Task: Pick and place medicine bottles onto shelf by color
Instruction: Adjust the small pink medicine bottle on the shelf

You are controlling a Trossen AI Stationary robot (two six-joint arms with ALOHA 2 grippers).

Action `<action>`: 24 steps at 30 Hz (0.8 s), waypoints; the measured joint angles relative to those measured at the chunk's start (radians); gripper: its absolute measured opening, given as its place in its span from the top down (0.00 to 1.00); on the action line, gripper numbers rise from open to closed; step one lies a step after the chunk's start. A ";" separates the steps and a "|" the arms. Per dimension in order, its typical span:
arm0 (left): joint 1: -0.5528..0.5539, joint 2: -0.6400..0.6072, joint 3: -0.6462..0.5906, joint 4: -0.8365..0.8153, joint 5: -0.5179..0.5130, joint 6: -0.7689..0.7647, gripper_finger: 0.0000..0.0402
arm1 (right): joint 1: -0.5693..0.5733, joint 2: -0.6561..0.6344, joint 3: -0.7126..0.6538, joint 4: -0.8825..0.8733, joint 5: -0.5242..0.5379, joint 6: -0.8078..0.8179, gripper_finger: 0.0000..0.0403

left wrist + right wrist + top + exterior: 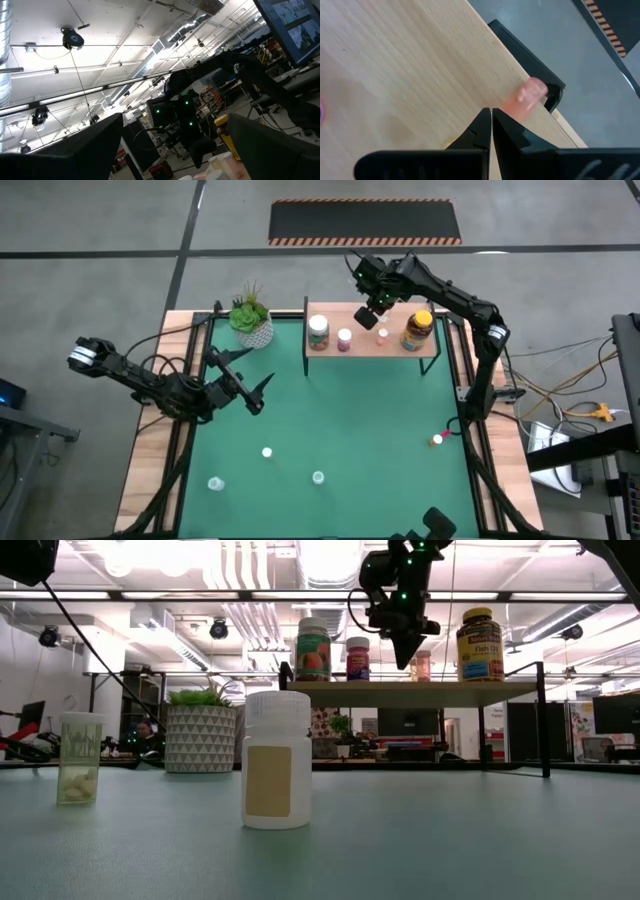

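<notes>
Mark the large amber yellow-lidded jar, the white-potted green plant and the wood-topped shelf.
Large amber yellow-lidded jar (418, 330), high view, on its label side.
White-potted green plant (251, 320), high view, on the leaves above the pot.
Wood-topped shelf with black legs (440, 693), low view, on the top's front edge.

Count from the high view: five bottles on the shelf (372, 343) — green-labelled (318, 331), pink (345, 339), two small pale ones (383, 337), amber jar (418, 330). Four more on the desk (330, 420). One plant (251, 319). Two arms.
</notes>
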 joint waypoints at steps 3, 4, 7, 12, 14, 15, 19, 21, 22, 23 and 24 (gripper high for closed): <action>0.000 0.000 0.000 0.000 0.000 -0.001 0.15 | 0.000 0.001 0.000 -0.001 0.000 -0.001 0.98; 0.000 0.000 0.000 0.000 0.000 -0.001 0.15 | 0.000 0.000 0.002 -0.002 0.000 -0.001 0.98; 0.000 0.000 0.000 0.000 0.000 0.000 0.15 | 0.000 0.000 0.010 -0.002 0.000 -0.004 0.98; 0.000 0.000 0.000 0.000 0.000 0.000 0.15 | -0.003 -0.001 0.030 0.000 0.001 0.001 0.98; 0.000 0.000 0.000 0.000 0.000 0.000 0.15 | -0.011 -0.001 0.034 0.003 0.000 0.042 0.98; 0.000 0.000 0.000 0.000 0.000 0.000 0.15 | -0.018 -0.001 0.035 0.006 0.000 0.069 0.98; 0.000 0.000 0.000 0.000 0.000 0.000 0.15 | -0.060 0.019 0.035 0.000 0.000 0.110 0.98; 0.000 0.000 0.000 0.000 0.000 0.000 0.15 | -0.081 0.033 0.035 0.000 -0.004 0.111 0.97; 0.000 0.000 0.000 0.000 0.000 0.000 0.15 | -0.091 0.039 0.035 0.000 -0.005 0.114 0.96; 0.000 0.000 0.000 0.000 0.000 0.000 0.15 | -0.098 0.041 0.035 0.000 -0.007 0.120 0.95; 0.000 0.000 0.000 -0.001 0.000 0.000 0.15 | -0.107 0.041 0.035 0.000 -0.008 0.127 0.93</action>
